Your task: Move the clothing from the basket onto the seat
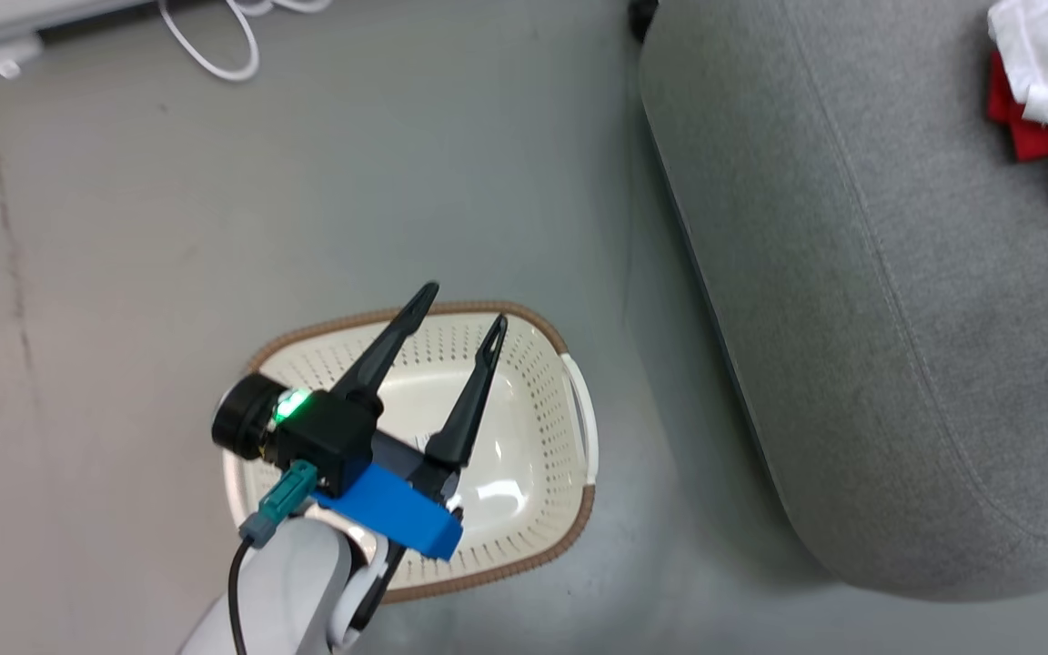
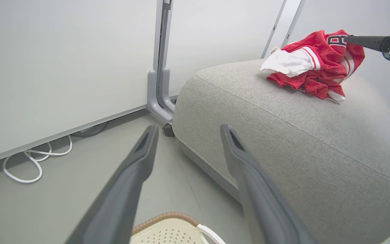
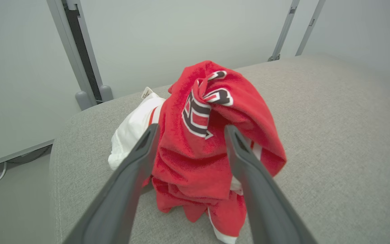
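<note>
Head view: the left gripper (image 1: 467, 305) hangs over the cream laundry basket (image 1: 533, 437), which stands on the grey floor (image 1: 124, 273) just beside the grey couch cushion (image 1: 851, 318).
Left jaws: apart, holding nothing.
Basket: its smooth bottom looks bare. The arm covers part of it, so a hidden scrap cannot be ruled out.
Clothing: the red jerseys (image 3: 188, 159) lie heaped on the cushion, well apart from the basket, with white lining spilling to one side and the black-and-white number on top.
Right gripper (image 3: 191, 127): its fingers are spread either side of the heap, not clamped on it. Whether they touch the cloth cannot be told.
Progress: the transfer appears all but complete.
Remaining: likely only drawing the right arm clear of the heap and confirming the basket is empty.
</note>
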